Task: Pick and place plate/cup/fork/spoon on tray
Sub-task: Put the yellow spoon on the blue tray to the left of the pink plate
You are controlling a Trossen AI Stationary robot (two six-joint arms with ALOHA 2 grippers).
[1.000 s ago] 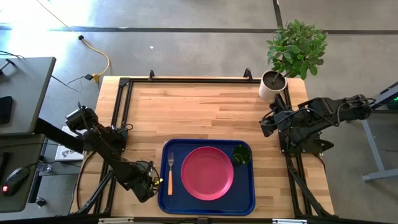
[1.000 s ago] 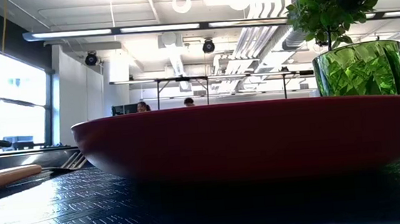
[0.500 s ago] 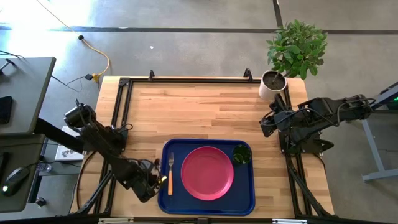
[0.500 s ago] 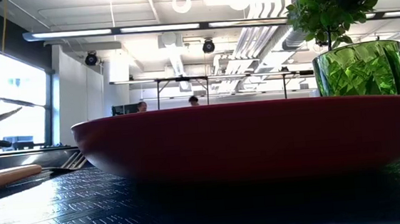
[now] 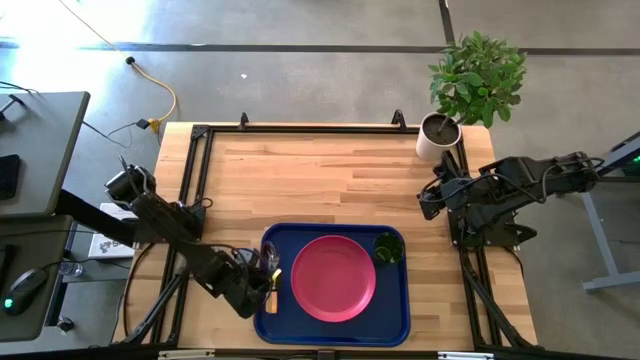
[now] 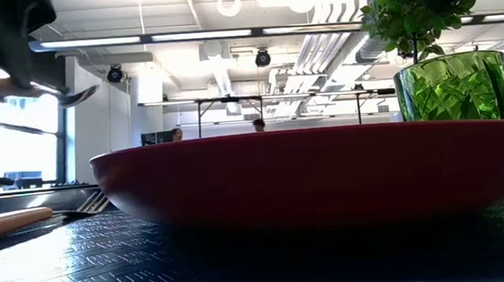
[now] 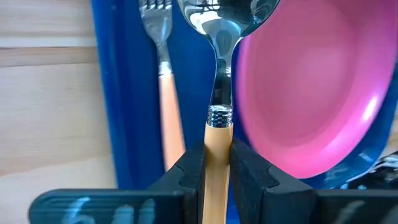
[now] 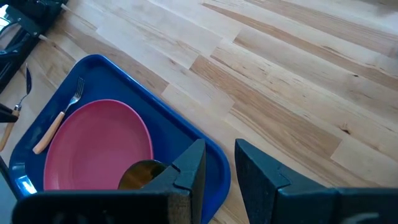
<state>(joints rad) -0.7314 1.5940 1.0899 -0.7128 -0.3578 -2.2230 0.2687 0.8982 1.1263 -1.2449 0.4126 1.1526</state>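
Left gripper (image 7: 216, 171): I have it clamped on the spoon's tan handle, held over the tray's left edge, above the fork.
Spoon (image 7: 217, 93): my left wrist view shows the silver bowl pointing forward between fork and plate; from the high view I catch the bowl and a bit of handle (image 5: 272, 280) poking out of the arm. In the low view the bowl (image 6: 73, 96) hangs in the air, clear of the tray floor.
Fork (image 5: 273, 262): lies flat along the tray's left side, tines toward the far edge, just beside the plate — mostly covered by the left arm from above, plain in the right wrist view (image 8: 59, 124).
Plate (image 5: 333, 277): pink, in the middle of the tray; in the low view it fills the width as a dark red wall (image 6: 317, 172) and blocks most of what lies behind it.
Cup (image 5: 388, 248): green, at the tray's far right corner, just beside the plate's rim; the low view shows it rising behind the plate (image 6: 450, 85).
Tray (image 5: 395, 320): dark blue, at the worktop's near edge, centred.
Right gripper (image 8: 214, 168): fingers a narrow gap apart with nothing between them — parked at the worktop's right edge.
Potted plant (image 5: 476, 82): white pot at the far right corner of the worktop, well apart from the tray.
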